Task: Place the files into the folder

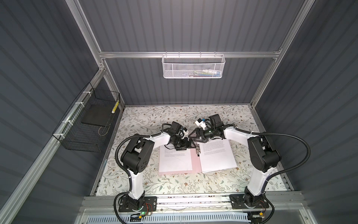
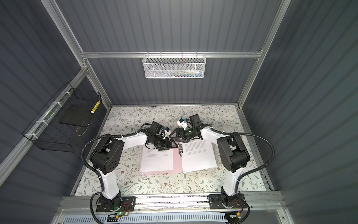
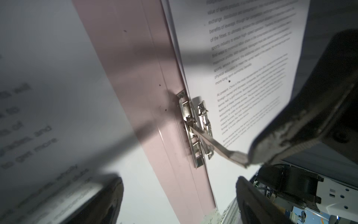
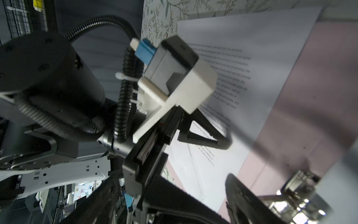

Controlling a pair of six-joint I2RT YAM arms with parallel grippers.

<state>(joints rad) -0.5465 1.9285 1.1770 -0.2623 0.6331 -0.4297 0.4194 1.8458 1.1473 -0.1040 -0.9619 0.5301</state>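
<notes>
The pale pink folder (image 1: 195, 164) lies open on the table in both top views. One of the files (image 1: 174, 161) rests on its left flap and another (image 1: 217, 157) on its right side. The metal clip (image 3: 195, 126) sits on the spine with its lever raised, the lever's tip against a finger (image 3: 290, 139) of the right gripper. My left gripper (image 1: 192, 144) is open and hovers astride the spine by the clip's far end. My right gripper (image 1: 192, 135) is open too, just behind the clip and facing the left one.
A black wire basket (image 1: 87, 124) on the left wall holds a dark flat slab (image 1: 96, 116). A white mesh basket (image 1: 193, 66) hangs on the back wall. The floral table cover (image 1: 174, 186) shows in front of the folder.
</notes>
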